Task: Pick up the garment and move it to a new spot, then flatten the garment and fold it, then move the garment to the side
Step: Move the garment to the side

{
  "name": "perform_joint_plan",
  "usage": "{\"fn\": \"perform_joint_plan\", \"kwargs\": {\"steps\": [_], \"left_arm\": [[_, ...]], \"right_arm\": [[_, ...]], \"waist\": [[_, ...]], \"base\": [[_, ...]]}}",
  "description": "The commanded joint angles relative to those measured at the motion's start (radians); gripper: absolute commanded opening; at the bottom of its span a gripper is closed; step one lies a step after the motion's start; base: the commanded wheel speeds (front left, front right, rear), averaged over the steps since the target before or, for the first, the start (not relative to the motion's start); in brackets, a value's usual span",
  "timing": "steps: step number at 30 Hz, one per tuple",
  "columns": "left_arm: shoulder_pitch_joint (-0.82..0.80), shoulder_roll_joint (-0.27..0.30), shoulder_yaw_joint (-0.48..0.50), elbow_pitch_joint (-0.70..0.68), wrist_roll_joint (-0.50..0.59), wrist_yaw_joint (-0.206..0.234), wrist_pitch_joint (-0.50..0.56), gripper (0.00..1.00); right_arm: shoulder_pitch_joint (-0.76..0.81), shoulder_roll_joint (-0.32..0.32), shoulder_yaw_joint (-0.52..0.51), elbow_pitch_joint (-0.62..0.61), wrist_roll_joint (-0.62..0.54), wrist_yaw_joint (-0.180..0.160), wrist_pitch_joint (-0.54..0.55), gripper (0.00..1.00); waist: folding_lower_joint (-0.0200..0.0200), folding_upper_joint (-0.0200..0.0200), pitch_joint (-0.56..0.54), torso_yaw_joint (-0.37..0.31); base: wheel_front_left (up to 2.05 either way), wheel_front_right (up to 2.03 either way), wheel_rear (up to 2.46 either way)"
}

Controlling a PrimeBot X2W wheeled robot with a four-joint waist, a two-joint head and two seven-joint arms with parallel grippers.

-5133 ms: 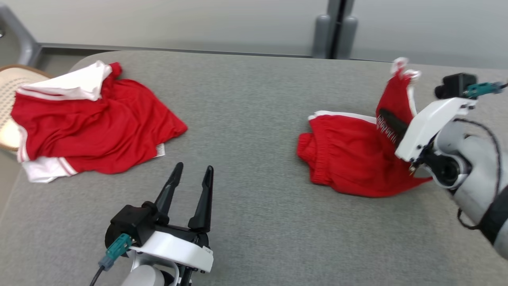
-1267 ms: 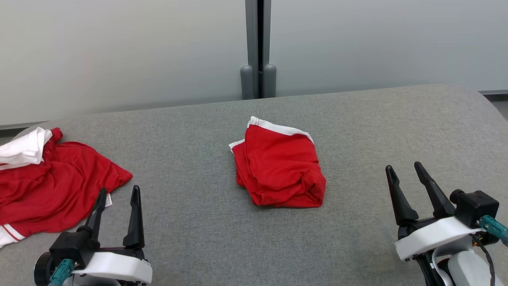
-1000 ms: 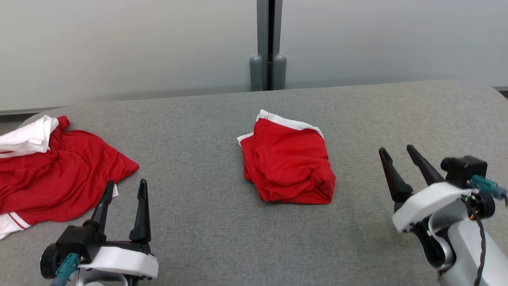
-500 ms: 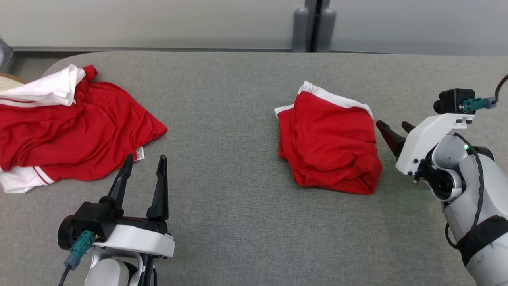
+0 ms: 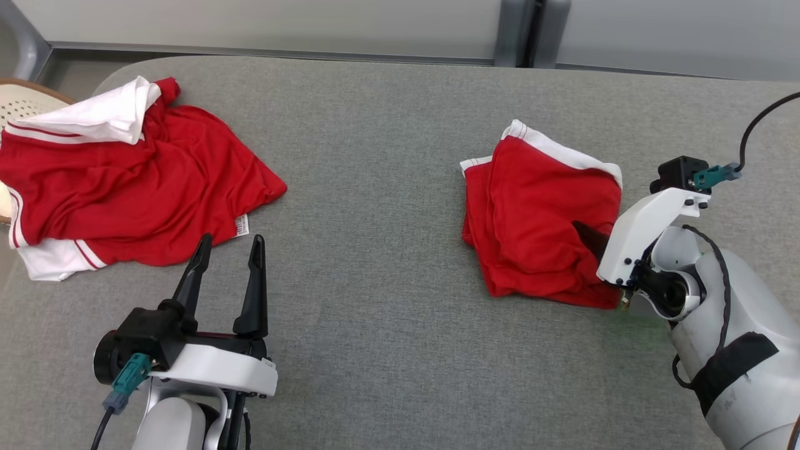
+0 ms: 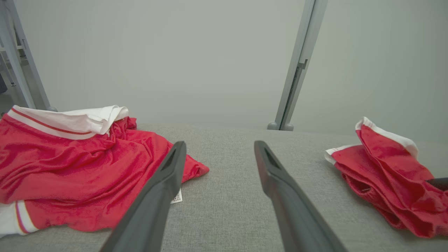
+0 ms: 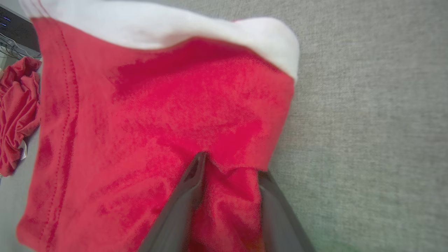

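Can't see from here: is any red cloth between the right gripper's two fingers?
Yes, a bunch of the red garment sits between the right gripper's dark fingers.

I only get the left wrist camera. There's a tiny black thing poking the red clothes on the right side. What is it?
Observer: That is the right gripper. Its own camera shows cloth of the folded red garment between its two fingers.
Operator: Is it squeezing?
Observer: I cannot tell. One finger lies on top of the cloth; the other's tip is tucked under a fold.
Operator: Anything past the messy clothes?
Observer: Yes. The head camera shows a woven seat beyond the table's left edge, next to the crumpled garment.
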Motion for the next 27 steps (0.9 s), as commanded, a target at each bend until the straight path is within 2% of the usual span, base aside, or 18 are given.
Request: {"fn": "perform_joint_plan", "kwargs": {"steps": [1,9,10,11,17,23,27], "left_arm": [[-0.003,0.004,0.001,-0.003,0.009,-0.007,0.000,1.00],[0.013,0.004,-0.025,-0.004,0.020,-0.024,0.000,1.00],[0.013,0.004,-0.044,-0.003,0.023,-0.029,0.000,1.00],[0.013,0.004,-0.044,-0.003,0.023,-0.029,0.000,1.00],[0.011,0.005,-0.099,0.003,0.026,-0.043,0.002,1.00],[-0.012,0.017,-0.145,-0.007,0.031,-0.053,0.020,1.00],[-0.048,0.036,-0.179,-0.034,0.042,-0.058,0.045,1.00]], "right_arm": [[0.016,-0.005,0.014,-0.009,0.013,0.000,-0.013,0.00],[0.024,-0.021,0.071,-0.044,0.060,0.000,-0.074,0.00],[0.036,-0.026,0.090,-0.054,0.079,0.000,-0.078,0.00],[0.036,-0.026,0.090,-0.054,0.079,0.000,-0.078,0.00],[0.065,-0.045,0.143,-0.086,0.126,0.000,-0.098,0.00],[0.075,-0.070,0.193,-0.117,0.166,0.000,-0.118,0.00],[0.038,-0.095,0.223,-0.136,0.184,0.000,-0.144,0.00]], "waist": [[0.0000,0.0000,-0.010,-0.016],[0.0000,0.0000,-0.055,-0.115],[0.0000,0.0000,-0.069,-0.156],[0.0000,0.0000,-0.069,-0.156],[0.0000,0.0000,-0.095,-0.301],[0.0000,0.0000,-0.075,-0.428],[0.0000,0.0000,-0.015,-0.473]], "base": [[0.00,0.00,0.00],[0.00,0.00,0.00],[0.00,0.00,0.00],[0.00,0.00,0.00],[0.00,0.00,0.00],[0.00,0.00,0.00],[0.00,0.00,0.00]]}}
